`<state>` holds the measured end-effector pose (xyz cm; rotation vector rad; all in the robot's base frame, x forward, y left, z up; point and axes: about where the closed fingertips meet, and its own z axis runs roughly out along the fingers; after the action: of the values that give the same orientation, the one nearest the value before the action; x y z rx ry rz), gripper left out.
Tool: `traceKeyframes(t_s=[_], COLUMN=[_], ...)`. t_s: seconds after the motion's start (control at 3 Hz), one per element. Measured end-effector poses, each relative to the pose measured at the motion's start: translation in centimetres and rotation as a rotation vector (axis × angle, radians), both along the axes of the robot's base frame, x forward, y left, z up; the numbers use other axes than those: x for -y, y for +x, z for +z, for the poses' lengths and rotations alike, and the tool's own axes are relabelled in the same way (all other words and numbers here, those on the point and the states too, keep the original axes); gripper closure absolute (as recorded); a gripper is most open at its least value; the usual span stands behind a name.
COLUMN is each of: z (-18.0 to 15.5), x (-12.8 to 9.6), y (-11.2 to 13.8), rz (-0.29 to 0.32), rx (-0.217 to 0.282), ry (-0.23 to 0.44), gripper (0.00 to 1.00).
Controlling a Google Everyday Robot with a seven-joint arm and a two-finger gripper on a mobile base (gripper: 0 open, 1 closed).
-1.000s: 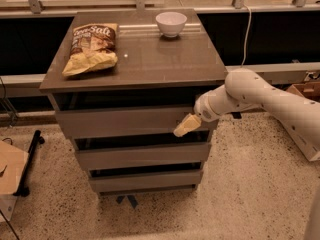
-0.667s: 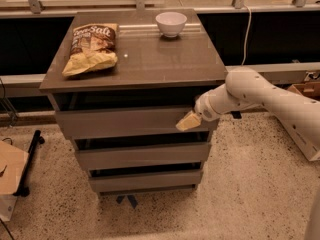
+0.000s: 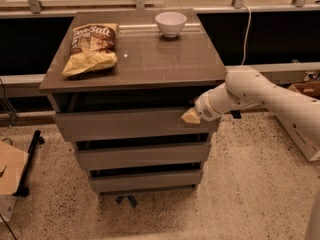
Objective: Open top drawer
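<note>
The top drawer (image 3: 125, 124) is the widest grey-brown flat front, just under the cabinet's top, with a dark gap above it. It stands slightly out from the two narrower fronts below. My gripper (image 3: 191, 116) comes in from the right on a white arm and sits at the drawer's upper right corner, its pale fingertips against the front's top edge.
A bag of chips (image 3: 91, 48) and a white bowl (image 3: 170, 23) sit on the cabinet top (image 3: 165, 59). Two lower drawer fronts (image 3: 142, 155) are below. A cardboard box (image 3: 10, 171) stands at the left on the speckled floor, and a cable (image 3: 246, 29) hangs behind.
The gripper has shifted slightly up and right along the top drawer's right corner. The drawer front looks about where it was.
</note>
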<state>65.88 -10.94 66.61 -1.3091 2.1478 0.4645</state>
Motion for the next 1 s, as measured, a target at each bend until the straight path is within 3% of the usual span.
traceKeyframes(t_s=[0.33,0.67,1.0], z=[0.22,0.75,0.84], x=[0.0,0.0,0.0], y=[0.0,0.0,0.0], rz=[0.0,0.0,0.0], rx=[0.0,0.0,0.0], ry=[0.0,0.0,0.0], gripper=[1.0,1.0,0.84])
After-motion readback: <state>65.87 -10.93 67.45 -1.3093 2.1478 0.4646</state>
